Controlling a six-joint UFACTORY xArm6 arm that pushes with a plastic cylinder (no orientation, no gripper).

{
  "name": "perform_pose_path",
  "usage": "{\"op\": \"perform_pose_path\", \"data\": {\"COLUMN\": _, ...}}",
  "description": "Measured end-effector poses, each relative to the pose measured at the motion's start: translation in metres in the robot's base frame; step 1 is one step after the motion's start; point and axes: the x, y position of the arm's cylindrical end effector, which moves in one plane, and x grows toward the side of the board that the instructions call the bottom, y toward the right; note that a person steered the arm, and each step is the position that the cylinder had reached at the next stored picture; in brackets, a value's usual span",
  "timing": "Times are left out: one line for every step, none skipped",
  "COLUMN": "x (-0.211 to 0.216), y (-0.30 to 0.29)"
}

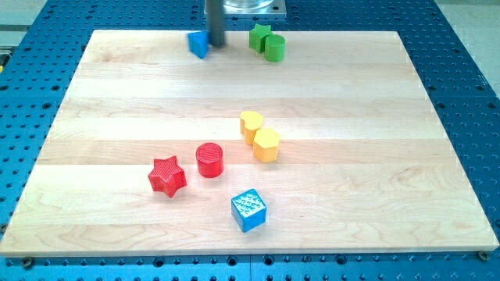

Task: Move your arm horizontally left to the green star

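**Tip at the board's top edge, left of the green star**

Nearest the view's bottom sits a blue cube (249,210) on the pale wooden board (375,164). Above it lie a red star (166,176) and red cylinder (209,159), then a yellow heart-like block (251,124) touching a yellow hexagon (266,145). At the view's top, the green star (259,37) touches a green cylinder (274,48); its heading is unclear, no long axis. My tip (215,44), a bare rod without fingers, stands between it and a blue triangular block (198,44), just beside the latter.
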Motion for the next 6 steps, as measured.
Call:
{"op": "perform_pose_path", "data": {"x": -0.002, "y": -0.019}}
{"op": "perform_pose_path", "data": {"x": -0.009, "y": -0.013}}
{"op": "perform_pose_path", "data": {"x": -0.025, "y": 0.024}}
{"op": "perform_pose_path", "data": {"x": -0.001, "y": 0.056}}
{"op": "perform_pose_path", "data": {"x": 0.016, "y": 0.016}}
{"op": "perform_pose_path", "data": {"x": 0.032, "y": -0.060}}
